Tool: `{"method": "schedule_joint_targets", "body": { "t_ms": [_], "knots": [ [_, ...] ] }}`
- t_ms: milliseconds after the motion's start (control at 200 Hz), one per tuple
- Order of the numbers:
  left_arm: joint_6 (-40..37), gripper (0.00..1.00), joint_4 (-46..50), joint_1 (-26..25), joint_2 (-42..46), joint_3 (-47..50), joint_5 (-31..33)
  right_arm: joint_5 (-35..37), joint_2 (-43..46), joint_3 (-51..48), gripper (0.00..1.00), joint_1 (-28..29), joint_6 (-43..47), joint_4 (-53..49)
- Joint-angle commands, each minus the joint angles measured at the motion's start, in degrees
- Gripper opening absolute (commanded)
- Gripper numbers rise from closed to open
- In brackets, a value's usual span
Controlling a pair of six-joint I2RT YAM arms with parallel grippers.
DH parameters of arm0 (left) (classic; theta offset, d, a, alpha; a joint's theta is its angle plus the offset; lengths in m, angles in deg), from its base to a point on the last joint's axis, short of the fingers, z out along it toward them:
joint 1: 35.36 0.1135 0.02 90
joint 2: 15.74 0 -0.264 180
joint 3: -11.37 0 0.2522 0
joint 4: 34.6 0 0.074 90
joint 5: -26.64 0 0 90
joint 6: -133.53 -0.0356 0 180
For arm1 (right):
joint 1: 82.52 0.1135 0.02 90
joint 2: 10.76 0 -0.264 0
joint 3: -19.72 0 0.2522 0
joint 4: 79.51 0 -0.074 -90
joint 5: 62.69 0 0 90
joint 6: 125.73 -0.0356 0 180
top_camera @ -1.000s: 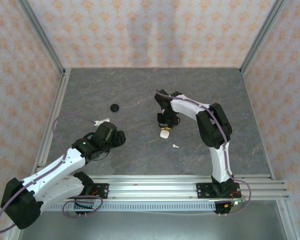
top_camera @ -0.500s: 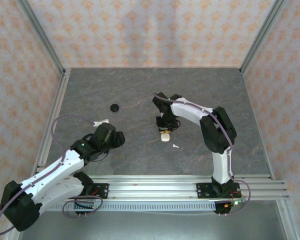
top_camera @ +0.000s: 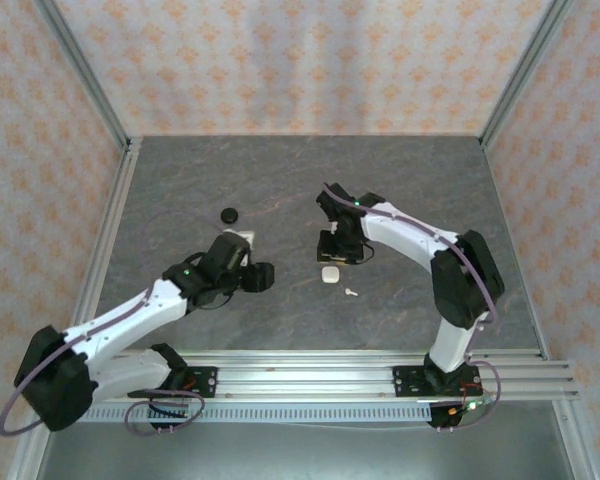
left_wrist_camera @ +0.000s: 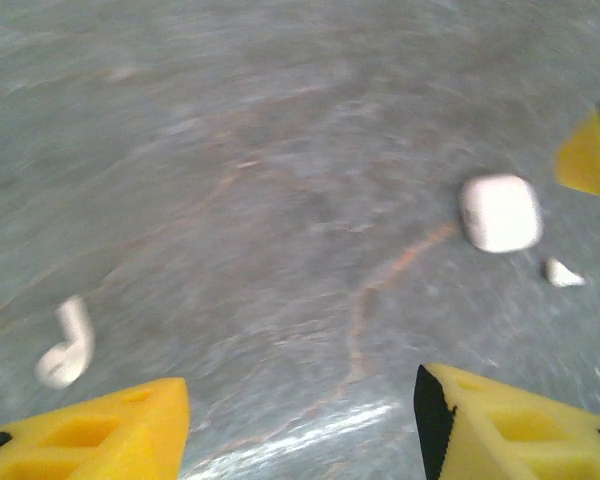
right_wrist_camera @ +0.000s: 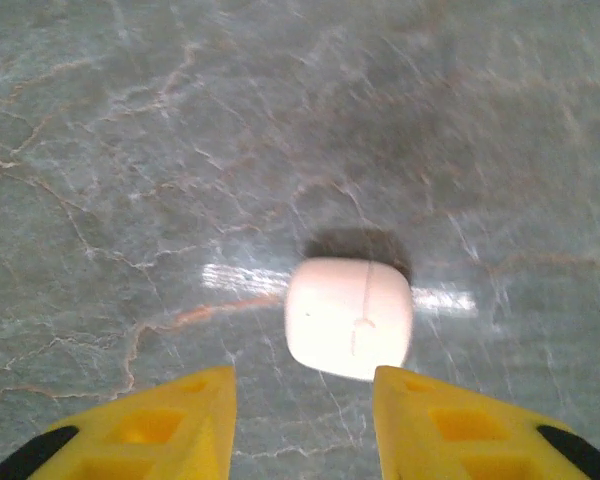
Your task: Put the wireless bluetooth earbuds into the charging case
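The fingers of the right gripper (right_wrist_camera: 302, 385) stand spread and pinch nothing. In its wrist view the case (right_wrist_camera: 348, 318) lies flat on the worktop (right_wrist_camera: 100, 150) just ahead of the two yellow tips, a little toward the right one. Whether a tip brushes it cannot be told. From above, the right gripper (top_camera: 332, 252) hangs over the middle of the worktop (top_camera: 180, 180), with the case (top_camera: 329, 273) just on its near side. One earbud (top_camera: 350, 292) lies close to the case, toward the near right corner, apart from it.

The left gripper (left_wrist_camera: 300, 385) also has its fingers wide apart, with bare worktop between them. Its camera shows the case (left_wrist_camera: 500, 212) well ahead and to the right, with the earbud (left_wrist_camera: 560, 272) just beside it. The other earbud (left_wrist_camera: 65, 345) lies near the left finger, outside the gap and not touching. From above, the left gripper (top_camera: 262, 277) points at the case from the left. The disc (top_camera: 229, 214) lies farther back, toward the left edge.

A second ago the case sat right at the right gripper's tips; now it shows clear of them. The left gripper has swung from nearer the left edge toward the middle. The earbud by the case and the disc have not moved.
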Motion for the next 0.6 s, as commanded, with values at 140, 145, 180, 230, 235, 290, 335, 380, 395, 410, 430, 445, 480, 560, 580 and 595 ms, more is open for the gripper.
{"method": "schedule_joint_targets", "body": {
  "t_ms": [140, 145, 180, 230, 235, 290, 335, 380, 395, 410, 430, 445, 480, 560, 580, 595],
  "knots": [
    [-35.1, 0.65, -1.9, -3.4, -10.2, -13.8, -10.9, -3.4, 8.4, -10.6, 0.48, -6.7, -5.1, 3.3],
    [-35.7, 0.65, -1.8, -3.4, -10.5, -14.0, -11.1, -3.5, 8.5, -10.8, 0.48, -6.9, -5.1, 3.3],
    [-39.2, 0.65, -1.2, -3.4, -12.4, -15.6, -12.0, -3.5, 10.0, -11.9, 0.49, -7.8, -5.1, 3.4],
    [-43.7, 0.66, 0.4, -3.5, -15.4, -18.6, -13.0, -3.5, 11.9, -13.5, 0.49, -9.2, -4.9, 3.5],
    [-44.1, 0.65, 0.6, -3.5, -15.8, -19.0, -13.0, -3.5, 12.2, -13.6, 0.49, -9.3, -4.8, 3.5],
    [-48.2, 0.65, 4.1, -3.8, -19.8, -23.0, -13.3, -3.7, 14.0, -15.2, 0.50, -11.0, -4.5, 3.5],
    [-51.4, 0.65, 6.9, -4.4, -23.0, -26.0, -13.2, -3.9, 15.4, -16.3, 0.51, -12.3, -4.1, 3.3],
    [-54.4, 0.65, 9.2, -5.1, -26.2, -29.0, -12.8, -4.1, 16.7, -17.4, 0.51, -13.6, -3.6, 3.2],
    [-55.2, 0.66, 9.9, -5.3, -27.2, -29.9, -12.6, -4.2, 17.0, -17.8, 0.51, -14.1, -3.4, 3.2],
    [-56.0, 0.65, 10.3, -5.6, -28.2, -30.7, -12.4, -4.2, 17.4, -18.2, 0.51, -14.5, -3.3, 3.2],
    [-56.8, 0.66, 11.1, -5.9, -29.5, -31.7, -12.3, -4.3, 17.8, -18.7, 0.51, -14.9, -3.1, 3.2],
    [-57.3, 0.66, 11.5, -6.1, -30.5, -32.5, -12.4, -4.4, 18.2, -19.1, 0.51, -15.2, -2.9, 3.3],
    [-58.5, 0.66, 12.6, -6.3, -32.6, -34.5, -13.2, -4.5, 18.9, -19.9, 0.52, -16.0, -2.5, 3.5],
    [-60.6, 0.66, 15.8, -7.0, -38.6, -39.6, -14.2, -5.3, 20.0, -21.8, 0.52, -17.4, -1.8, 4.3],
    [-61.4, 0.66, 16.7, -7.3, -40.0, -40.8, -14.0, -5.4, 20.1, -22.0, 0.52, -17.7, -1.6, 4.5],
    [-61.8, 0.66, 17.5, -7.4, -41.0, -41.7, -13.7, -5.7, 20.2, -22.2, 0.52, -17.9, -1.5, 4.6]
  ]
}}
